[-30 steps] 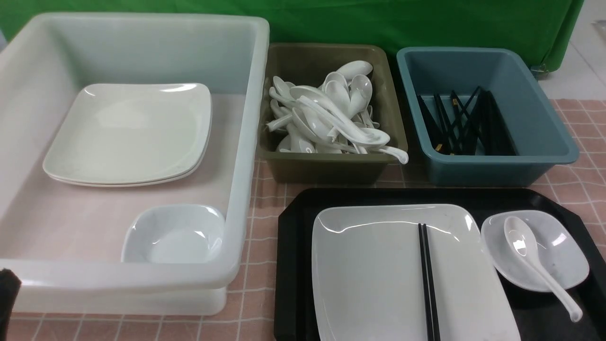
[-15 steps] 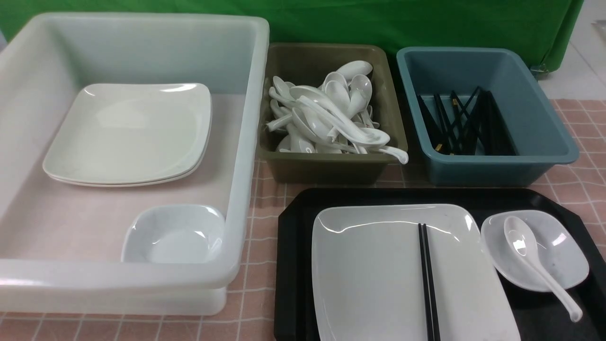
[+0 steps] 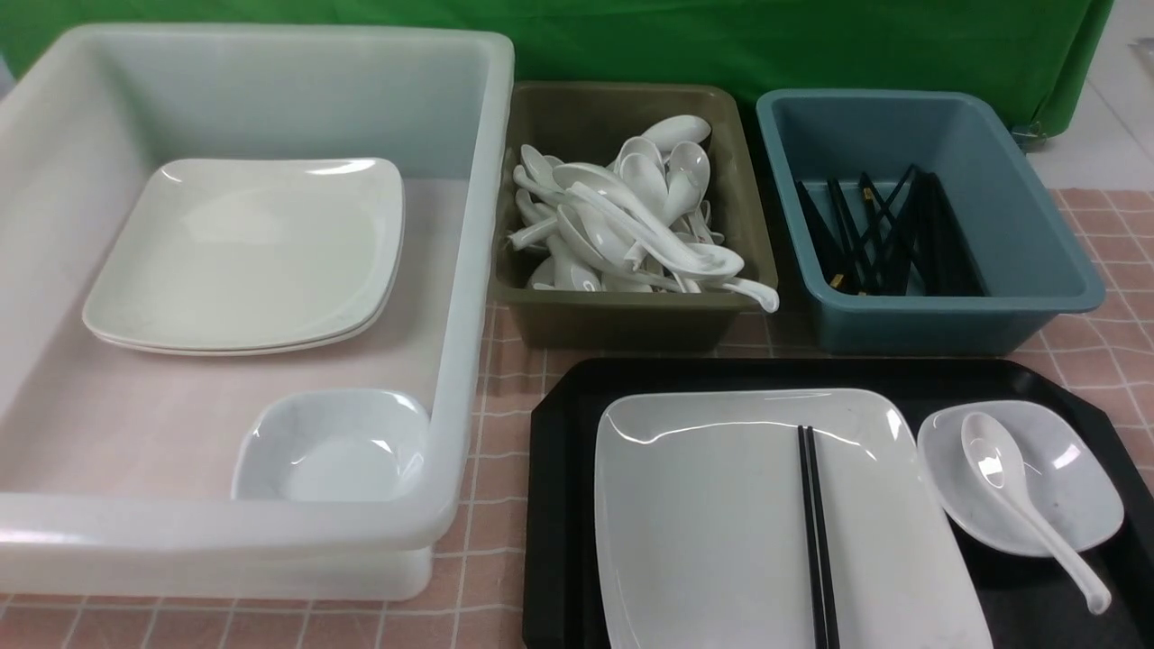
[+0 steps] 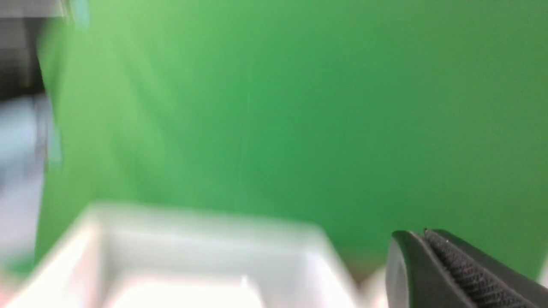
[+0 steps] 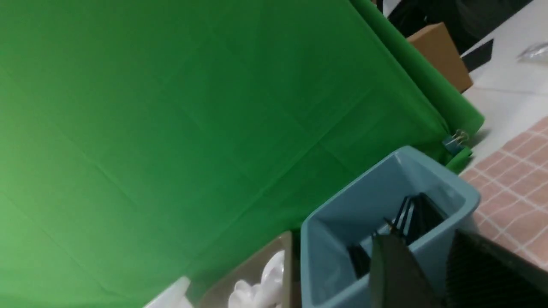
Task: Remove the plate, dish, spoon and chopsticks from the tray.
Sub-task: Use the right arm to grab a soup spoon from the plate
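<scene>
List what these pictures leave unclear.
- Near end of the plate, chopsticks and tray: cut off by the front view's bottom edge.
- Number of spoons in the olive bin: front view, they overlap.
- White bin contents: left wrist view, blurred.

A big white tub (image 3: 270,523) stood on the left of the desk (image 3: 442,622), with stacked rounded white plates (image 3: 243,257) lying in its far part and a small white bowl (image 3: 334,446) nearer its front wall. Just beside the tub was an olive-brown bin (image 3: 631,324) heaped with white soup spoons (image 3: 631,216), one handle poking over the front rim. To the right, a blue bin (image 3: 947,329) held a jumble of black sticks (image 3: 888,234). A pink checked cloth (image 3: 1113,270) covered the desk, and a green cloth (image 3: 631,41) hung behind the bins.
</scene>
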You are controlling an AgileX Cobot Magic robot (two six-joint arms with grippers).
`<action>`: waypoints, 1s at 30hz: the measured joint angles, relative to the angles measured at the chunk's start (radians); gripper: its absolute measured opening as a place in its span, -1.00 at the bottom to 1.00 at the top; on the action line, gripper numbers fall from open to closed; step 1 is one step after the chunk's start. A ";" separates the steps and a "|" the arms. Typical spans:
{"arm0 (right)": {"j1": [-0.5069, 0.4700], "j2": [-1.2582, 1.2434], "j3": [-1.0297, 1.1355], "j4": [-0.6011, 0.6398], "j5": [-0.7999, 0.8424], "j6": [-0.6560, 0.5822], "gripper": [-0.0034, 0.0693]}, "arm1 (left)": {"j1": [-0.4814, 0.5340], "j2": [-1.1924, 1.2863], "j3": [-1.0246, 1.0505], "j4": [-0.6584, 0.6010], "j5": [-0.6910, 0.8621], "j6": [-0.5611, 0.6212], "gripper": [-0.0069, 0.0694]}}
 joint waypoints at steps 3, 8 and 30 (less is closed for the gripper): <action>0.051 0.051 -0.174 -0.014 0.315 -0.065 -0.39 | 0.000 0.225 -0.133 0.000 0.332 0.029 -0.76; 0.144 0.292 -0.509 -0.032 0.791 -0.278 -0.80 | 0.000 0.427 -0.180 -0.034 0.450 0.108 -0.76; 0.028 1.451 -1.110 -0.231 1.298 -0.562 -0.10 | -0.784 0.927 -0.447 -0.140 0.309 0.218 -0.85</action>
